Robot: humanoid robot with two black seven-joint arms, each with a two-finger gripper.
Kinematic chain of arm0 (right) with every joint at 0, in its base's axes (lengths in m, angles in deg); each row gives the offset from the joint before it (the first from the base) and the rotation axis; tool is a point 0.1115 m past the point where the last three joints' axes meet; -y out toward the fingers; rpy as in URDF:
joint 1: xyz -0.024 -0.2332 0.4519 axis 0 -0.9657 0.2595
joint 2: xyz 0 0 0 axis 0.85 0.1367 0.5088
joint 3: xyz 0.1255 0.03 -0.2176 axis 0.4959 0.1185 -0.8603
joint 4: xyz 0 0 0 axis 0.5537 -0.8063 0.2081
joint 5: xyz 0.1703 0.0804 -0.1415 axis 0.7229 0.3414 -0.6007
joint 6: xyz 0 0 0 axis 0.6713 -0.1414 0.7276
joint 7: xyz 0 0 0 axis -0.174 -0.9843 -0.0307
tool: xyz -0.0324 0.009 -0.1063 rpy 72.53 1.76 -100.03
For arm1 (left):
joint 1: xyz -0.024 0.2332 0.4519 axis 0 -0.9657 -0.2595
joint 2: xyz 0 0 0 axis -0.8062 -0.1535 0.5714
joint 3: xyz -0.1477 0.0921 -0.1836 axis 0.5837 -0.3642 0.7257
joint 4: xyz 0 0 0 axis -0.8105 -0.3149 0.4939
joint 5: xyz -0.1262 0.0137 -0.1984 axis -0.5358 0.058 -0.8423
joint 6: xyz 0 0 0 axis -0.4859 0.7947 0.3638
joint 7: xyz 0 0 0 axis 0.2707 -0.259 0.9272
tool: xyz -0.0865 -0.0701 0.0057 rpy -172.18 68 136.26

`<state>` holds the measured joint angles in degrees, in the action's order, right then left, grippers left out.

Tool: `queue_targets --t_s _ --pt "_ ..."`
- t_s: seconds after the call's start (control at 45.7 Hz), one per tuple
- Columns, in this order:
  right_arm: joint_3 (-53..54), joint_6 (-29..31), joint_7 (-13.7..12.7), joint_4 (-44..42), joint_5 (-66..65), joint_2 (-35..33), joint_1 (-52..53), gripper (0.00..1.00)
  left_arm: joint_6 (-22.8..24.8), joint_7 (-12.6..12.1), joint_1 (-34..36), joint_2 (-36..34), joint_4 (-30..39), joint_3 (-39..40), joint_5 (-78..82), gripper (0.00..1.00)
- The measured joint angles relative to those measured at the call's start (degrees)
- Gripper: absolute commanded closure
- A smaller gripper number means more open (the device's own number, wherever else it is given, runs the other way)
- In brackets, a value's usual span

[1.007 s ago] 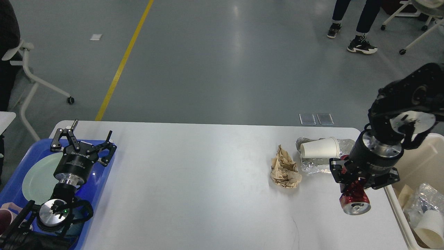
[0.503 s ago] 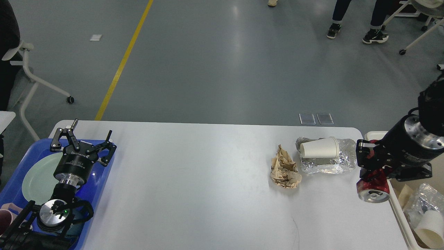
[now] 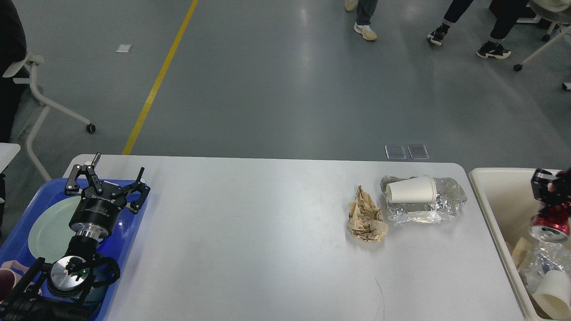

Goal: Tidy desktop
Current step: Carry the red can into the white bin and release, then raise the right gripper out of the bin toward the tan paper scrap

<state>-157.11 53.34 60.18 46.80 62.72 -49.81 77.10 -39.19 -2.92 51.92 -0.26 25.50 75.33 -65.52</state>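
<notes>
Red can [image 3: 550, 222] in the right tool [image 3: 553, 200], clamped tight at three o'clock, hanging over the beige bin [image 3: 493, 203]. Left tool [image 3: 106, 178] spread wide, holding nothing, above the blue tray [image 3: 129, 238] at nine. White worktop [image 3: 250, 240] fills the middle, carrying crumpled paper [image 3: 366, 216], foil [image 3: 446, 200] and a tipped cup [image 3: 410, 189].

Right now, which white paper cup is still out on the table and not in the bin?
The paper cup lying on its side on the crumpled foil on the desktop. The other cup already sits inside the beige bin.
</notes>
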Motion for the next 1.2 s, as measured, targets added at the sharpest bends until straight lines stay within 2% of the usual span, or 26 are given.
queue_targets --t_s 0.088,0.241,0.372,0.525,0.7,0.963,0.985,1.05,1.116,1.203 --pt "3.58 -0.06 -1.94 -10.00 -0.06 -4.20 -8.83 1.00 0.00 -0.01 0.00 0.00 0.00 0.00 0.00 0.03" --pt "12.75 -0.61 -2.48 -27.22 0.29 -7.41 -26.58 1.00 0.00 -0.03 0.00 0.00 0.00 0.00 0.00 0.03" --pt "21.45 -3.11 -2.48 -42.27 0.79 -6.83 -42.84 1.00 0.00 -0.03 0.00 0.00 0.00 0.00 0.00 0.03" --pt "31.05 -10.12 -2.54 -55.45 0.88 -2.98 -60.77 1.00 0.00 -0.03 0.00 0.00 0.00 0.00 -0.05 0.03" --pt "34.38 -15.83 -2.85 -67.16 0.92 4.31 -74.80 1.00 0.00 -0.03 0.00 0.00 0.00 0.00 -0.04 0.03" --pt "36.59 -18.58 -3.11 -68.67 0.97 7.48 -78.45 1.00 0.00 -0.02 0.00 0.00 0.00 0.00 -0.04 0.03" --pt "36.64 -18.60 -3.20 -68.67 0.97 7.55 -78.63 0.95 0.00 -0.02 0.00 0.00 0.00 0.00 -0.04 0.03" --pt "36.66 -18.72 -3.45 -68.67 0.97 7.69 -78.99 0.41 0.00 -0.02 0.00 0.00 0.00 0.00 -0.04 0.03" --pt "36.56 -19.24 -3.52 -68.67 0.94 7.73 -79.16 0.01 0.00 -0.01 0.00 0.00 0.00 0.00 -0.04 0.03" --pt "36.41 -21.26 -3.51 -68.67 0.89 7.89 -79.19 0.00 0.00 0.01 0.00 0.00 0.00 0.00 -0.04 0.03"
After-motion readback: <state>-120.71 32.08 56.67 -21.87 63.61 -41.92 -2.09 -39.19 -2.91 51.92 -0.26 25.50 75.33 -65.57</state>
